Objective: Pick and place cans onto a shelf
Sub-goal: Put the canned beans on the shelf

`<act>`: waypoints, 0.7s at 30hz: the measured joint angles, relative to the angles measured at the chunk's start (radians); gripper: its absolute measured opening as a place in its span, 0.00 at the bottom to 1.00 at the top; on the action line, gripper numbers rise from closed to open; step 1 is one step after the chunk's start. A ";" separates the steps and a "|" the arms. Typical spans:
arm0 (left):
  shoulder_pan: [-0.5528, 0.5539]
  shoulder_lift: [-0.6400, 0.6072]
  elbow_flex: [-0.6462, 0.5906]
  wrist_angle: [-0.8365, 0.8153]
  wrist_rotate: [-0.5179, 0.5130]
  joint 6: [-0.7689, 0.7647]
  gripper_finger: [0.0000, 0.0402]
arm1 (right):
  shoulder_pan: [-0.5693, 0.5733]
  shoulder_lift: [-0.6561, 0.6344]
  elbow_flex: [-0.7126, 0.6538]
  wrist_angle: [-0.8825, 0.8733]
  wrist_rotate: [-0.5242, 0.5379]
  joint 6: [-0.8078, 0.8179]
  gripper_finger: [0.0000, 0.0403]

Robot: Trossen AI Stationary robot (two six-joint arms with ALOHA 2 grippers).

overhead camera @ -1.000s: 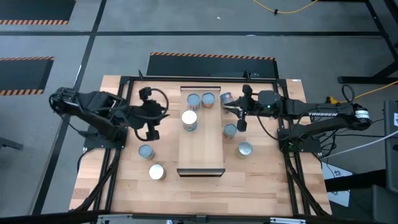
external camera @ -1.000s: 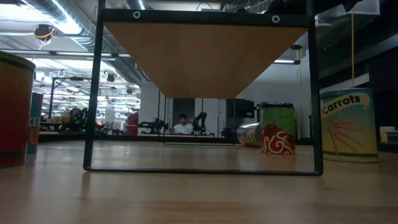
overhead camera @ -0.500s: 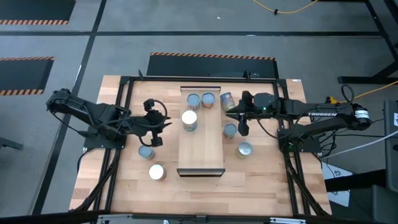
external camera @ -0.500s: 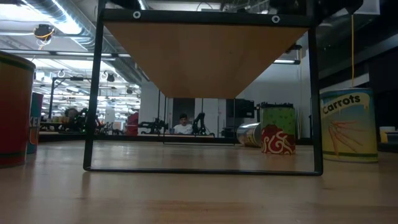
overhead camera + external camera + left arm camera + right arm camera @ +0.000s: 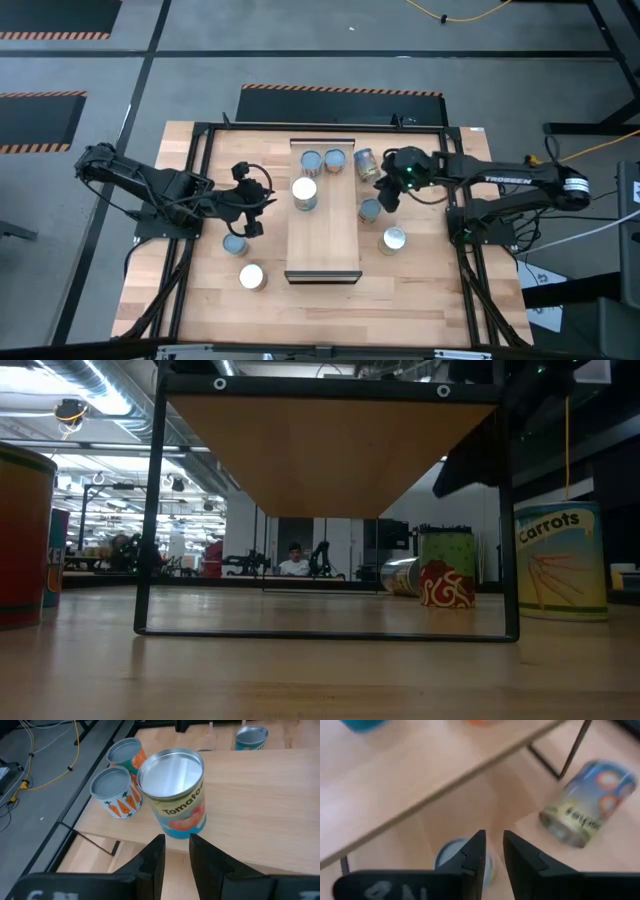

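Since both tools show narrow empty gaps, left tool (image 5: pixel 253 226) beside the shelf (image 5: pixel 323 235), right tool (image 5: pixel 388 199) over a can (image 5: pixel 370 210) could knock it over.

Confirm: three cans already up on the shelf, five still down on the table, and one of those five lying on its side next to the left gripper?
Wrong side. The tipped can lies by the right gripper, not the left gripper, as the high view shows. The rest holds: three cans stand on the shelf and five remain on the table.
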 joint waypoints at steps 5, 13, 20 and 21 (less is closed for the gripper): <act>0.000 0.000 0.000 -0.001 0.000 0.000 0.20 | -0.001 0.083 0.000 0.001 -0.050 -0.001 0.18; 0.000 0.000 0.000 -0.001 0.000 0.000 0.20 | -0.001 0.148 0.000 0.003 -0.052 -0.053 0.18; 0.000 0.000 0.000 -0.001 0.000 0.000 0.20 | -0.001 0.152 0.000 0.003 -0.051 -0.053 0.18; 0.000 0.000 0.000 -0.002 0.000 0.000 0.20 | -0.001 0.152 0.000 0.003 -0.051 -0.053 0.18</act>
